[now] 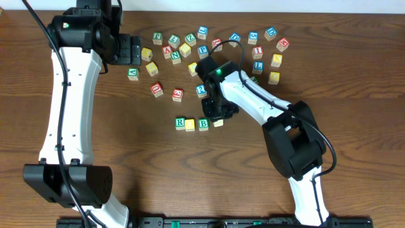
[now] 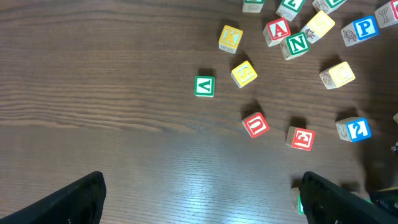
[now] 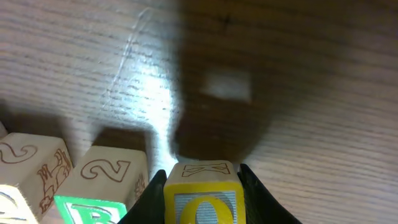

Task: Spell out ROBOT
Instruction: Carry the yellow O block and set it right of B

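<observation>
Currently: right gripper [image 3: 202, 179] clenched on O block [image 3: 202, 202], low over the tabletop [image 3: 298, 93].
Laid: R [image 1: 180, 121], yellow block [image 1: 190, 125], B [image 1: 203, 124], 3 in a left-right line.
Held O lies just right of B, in line, likely slot 4.
Left gripper [image 2: 202, 193]: released, empty, far left, well apart.
Right arm nearer.

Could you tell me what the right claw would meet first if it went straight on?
Most likely bare table, the O block in the right claw touching down first, beside the B block; depth is unclear.
</observation>
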